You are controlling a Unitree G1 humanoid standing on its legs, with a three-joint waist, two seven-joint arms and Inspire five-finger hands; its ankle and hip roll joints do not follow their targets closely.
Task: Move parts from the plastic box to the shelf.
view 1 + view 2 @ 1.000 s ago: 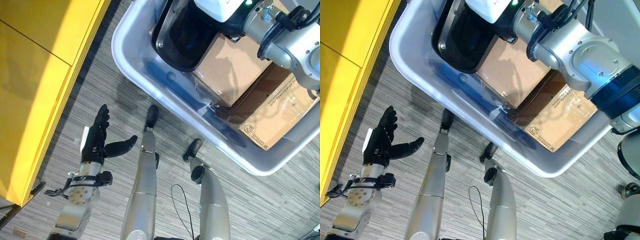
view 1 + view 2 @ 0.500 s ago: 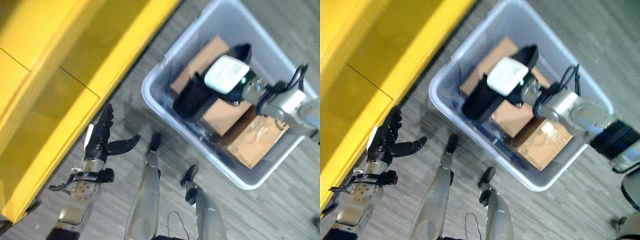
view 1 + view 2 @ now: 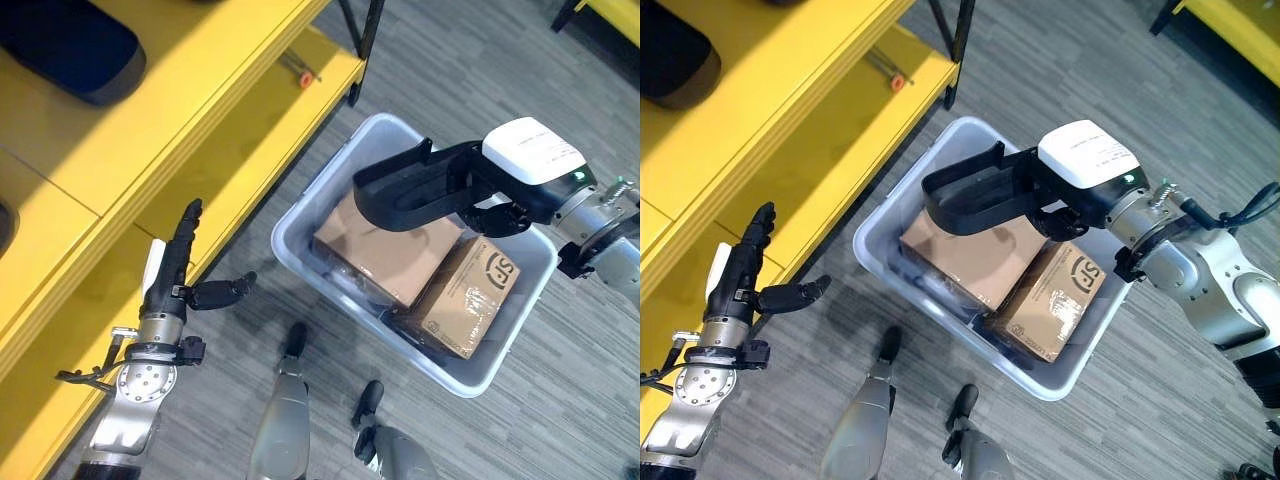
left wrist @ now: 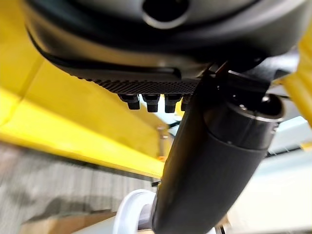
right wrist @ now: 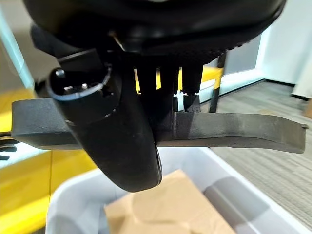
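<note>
My right hand [image 3: 1040,195] grips a black part [image 3: 970,195] over the plastic box [image 3: 875,262]; shelf [image 3: 830,150] placement remains, left hand [image 3: 735,275] spread

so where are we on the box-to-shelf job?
Done: one dark part already lies on the yellow shelf. In hand: the right hand grips a black curved part above the plastic box. Left: two cardboard boxes in it. The left hand is open, idle.
</note>
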